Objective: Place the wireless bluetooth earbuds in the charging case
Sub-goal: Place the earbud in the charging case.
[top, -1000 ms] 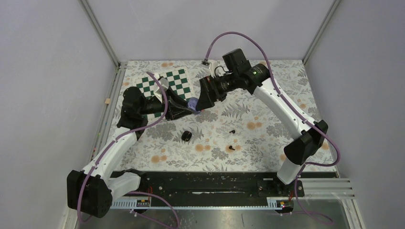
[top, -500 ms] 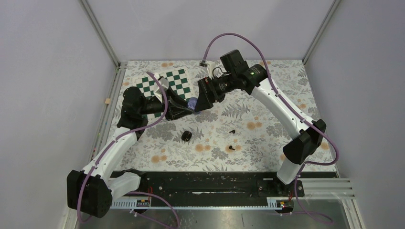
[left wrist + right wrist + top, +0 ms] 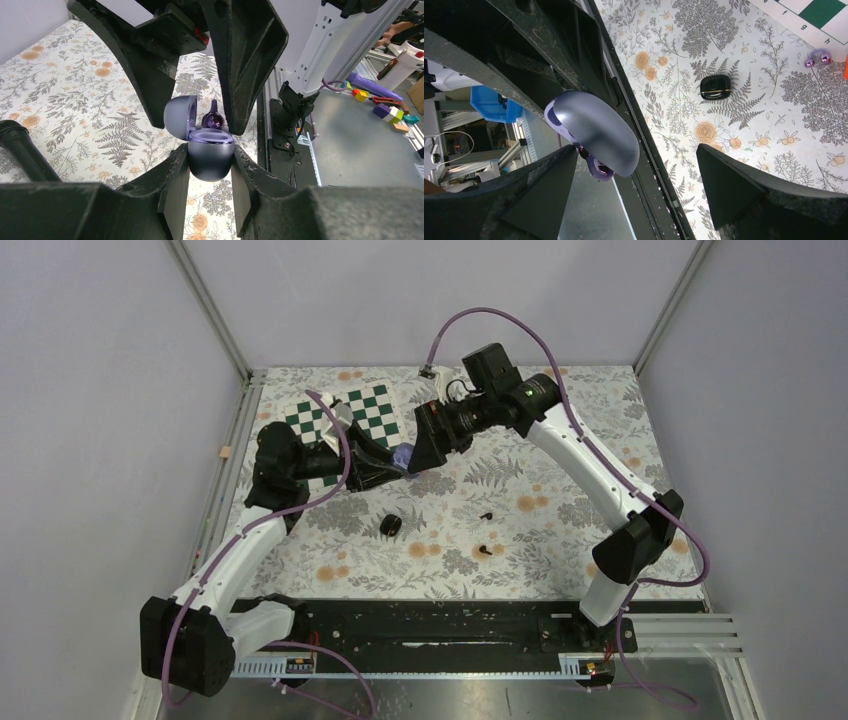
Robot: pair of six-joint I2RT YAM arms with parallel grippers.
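One purple earbud (image 3: 213,118), hidden overhead, sits in the case (image 3: 211,169) the left gripper (image 3: 210,158) clamps; right gripper (image 3: 636,151) spread wide.

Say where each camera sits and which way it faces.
Top external: above and behind, looking down on the table; left arm and right arm show.
Left wrist: looks along the left tool at the purple case it clamps.
Right wrist: looks between the open right tool onto case and table.
All three views share the case.
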